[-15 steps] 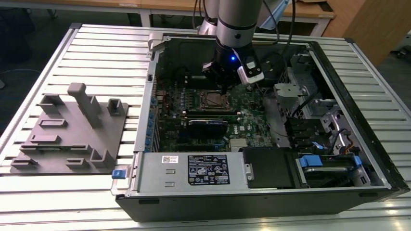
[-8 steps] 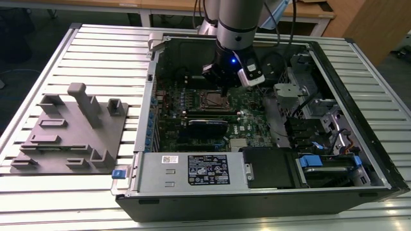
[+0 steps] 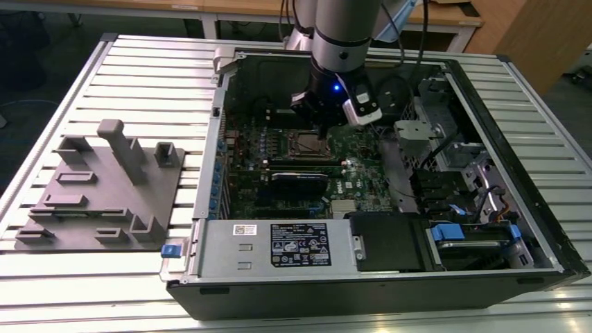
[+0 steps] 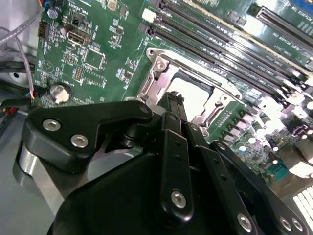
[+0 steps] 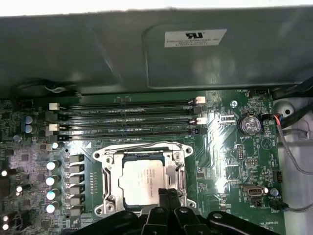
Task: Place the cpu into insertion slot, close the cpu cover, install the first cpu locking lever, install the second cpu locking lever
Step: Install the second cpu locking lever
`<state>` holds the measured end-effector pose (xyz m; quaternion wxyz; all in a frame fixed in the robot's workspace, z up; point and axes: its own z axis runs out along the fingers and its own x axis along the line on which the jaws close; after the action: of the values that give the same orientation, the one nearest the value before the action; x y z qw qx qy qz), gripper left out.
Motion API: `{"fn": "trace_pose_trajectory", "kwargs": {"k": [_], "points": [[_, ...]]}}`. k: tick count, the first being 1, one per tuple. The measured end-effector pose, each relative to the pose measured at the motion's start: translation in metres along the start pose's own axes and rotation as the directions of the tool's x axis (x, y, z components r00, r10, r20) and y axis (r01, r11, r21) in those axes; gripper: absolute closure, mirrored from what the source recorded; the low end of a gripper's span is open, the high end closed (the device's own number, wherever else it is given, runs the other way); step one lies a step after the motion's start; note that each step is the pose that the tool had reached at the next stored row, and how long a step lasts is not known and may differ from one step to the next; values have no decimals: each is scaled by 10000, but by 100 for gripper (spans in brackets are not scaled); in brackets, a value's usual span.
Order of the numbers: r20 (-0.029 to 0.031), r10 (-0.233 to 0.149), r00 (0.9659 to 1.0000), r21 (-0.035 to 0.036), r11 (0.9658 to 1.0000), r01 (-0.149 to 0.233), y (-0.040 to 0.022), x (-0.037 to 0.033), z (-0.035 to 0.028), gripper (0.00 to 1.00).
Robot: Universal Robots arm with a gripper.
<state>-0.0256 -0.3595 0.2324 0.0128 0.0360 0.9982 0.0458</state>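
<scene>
While the slatted metal desk carries everything, the biggest thing on it is an open computer case lying on its side, with a grey moulded fixture tray just beside it toward the exterior view's left. Inside the case the green motherboard lies flat, and the arm comes down into the case from above.

In the exterior view the claw hangs just over the insertion slot. In both wrist views its black fingers are pressed together, with nothing pinched between them, their tips over the edge of the socket.

The insertion slot sits just beside the long black memory slots. The cpu cover lies down flat over the socket, its silvery frame surrounding the chip. The cpu rests in the socket, its pale metal top showing through the cover's window; in the second wrist view the cpu shows just past the fingertips. A round coin battery sits on the board well apart from the socket.
</scene>
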Motion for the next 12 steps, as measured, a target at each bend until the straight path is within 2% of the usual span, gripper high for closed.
{"fn": "trace_pose_trajectory", "kwargs": {"k": [3, 6, 8, 12], "points": [[1, 0, 10000, -4, 10000, 0, -2, 29, -20, 89], [2, 0, 10000, -6, 10000, 0, -27, 106, -25, 89], [2, 1, 10000, -12, 10000, -1, -57, 138, -29, 89], [1, 0, 10000, -16, 10000, 0, -143, 140, -37, 89]]}}
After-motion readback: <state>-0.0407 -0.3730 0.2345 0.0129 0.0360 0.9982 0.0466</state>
